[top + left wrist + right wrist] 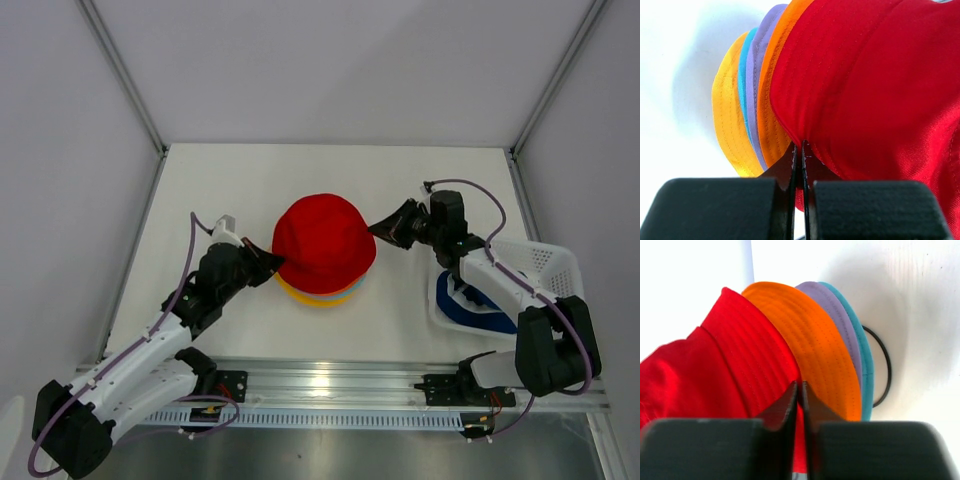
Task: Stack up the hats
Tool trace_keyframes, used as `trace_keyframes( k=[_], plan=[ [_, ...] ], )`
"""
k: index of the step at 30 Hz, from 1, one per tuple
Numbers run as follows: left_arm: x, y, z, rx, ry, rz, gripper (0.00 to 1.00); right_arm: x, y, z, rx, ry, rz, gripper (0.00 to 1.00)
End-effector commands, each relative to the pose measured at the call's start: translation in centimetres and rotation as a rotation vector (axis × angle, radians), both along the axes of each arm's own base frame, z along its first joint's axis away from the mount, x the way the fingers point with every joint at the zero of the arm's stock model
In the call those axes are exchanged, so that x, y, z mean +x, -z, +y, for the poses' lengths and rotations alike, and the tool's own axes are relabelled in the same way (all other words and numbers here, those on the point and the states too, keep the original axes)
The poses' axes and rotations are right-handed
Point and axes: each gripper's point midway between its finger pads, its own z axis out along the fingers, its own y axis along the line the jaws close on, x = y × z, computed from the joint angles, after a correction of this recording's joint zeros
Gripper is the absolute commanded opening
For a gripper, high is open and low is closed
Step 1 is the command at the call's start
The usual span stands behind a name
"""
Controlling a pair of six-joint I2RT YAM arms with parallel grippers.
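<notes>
**Red hat could land crooked**

The left gripper (275, 264) and right gripper (376, 228) each clamp the red hat (322, 243) by its brim, its crown over the pile (318, 297) mid-tabletop (230, 180). Letting go unevenly may drag it askew. A blue hat (478, 310) lies in the basket (548, 262). The tabletop is white and bare, the walls (330, 60) plain grey.

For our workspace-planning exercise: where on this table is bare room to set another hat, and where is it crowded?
Bare: the far strip of table behind the hat stack, and the near patch between stack and basket. Crowded: beside the red hat, where the left gripper and right gripper pinch its brim.
</notes>
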Motion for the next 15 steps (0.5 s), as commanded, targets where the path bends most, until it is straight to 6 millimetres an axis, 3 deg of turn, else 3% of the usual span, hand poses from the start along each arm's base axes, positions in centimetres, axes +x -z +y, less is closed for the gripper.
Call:
trace_keyframes(
  k=[1, 5, 12, 14, 15],
  plan=[
    [-1.1, 2.4, 0.4, 0.047, -0.001, 0.080, 0.01, 0.9, -1.0, 0.4, 0.037, 0.003, -0.049, 0.01],
    [-1.1, 2.6, 0.8, 0.066, -0.018, 0.090, 0.01, 0.9, 1.4, -0.2, -0.035, 0.016, -0.030, 0.00],
    [-1.1, 3.0, 1.4, 0.106, -0.036, 0.107, 0.01, -0.1, 7.4, -1.4, -0.201, 0.007, 0.072, 0.00],
    [-1.2, 3.9, 1.4, 0.123, -0.038, 0.137, 0.01, -0.6, 8.6, -1.5, -0.296, -0.023, 0.079, 0.00],
    [-1.2, 4.3, 1.5, 0.129, -0.042, 0.155, 0.01, -0.1, 8.1, -1.3, -0.319, -0.033, 0.062, 0.00]
  ],
)
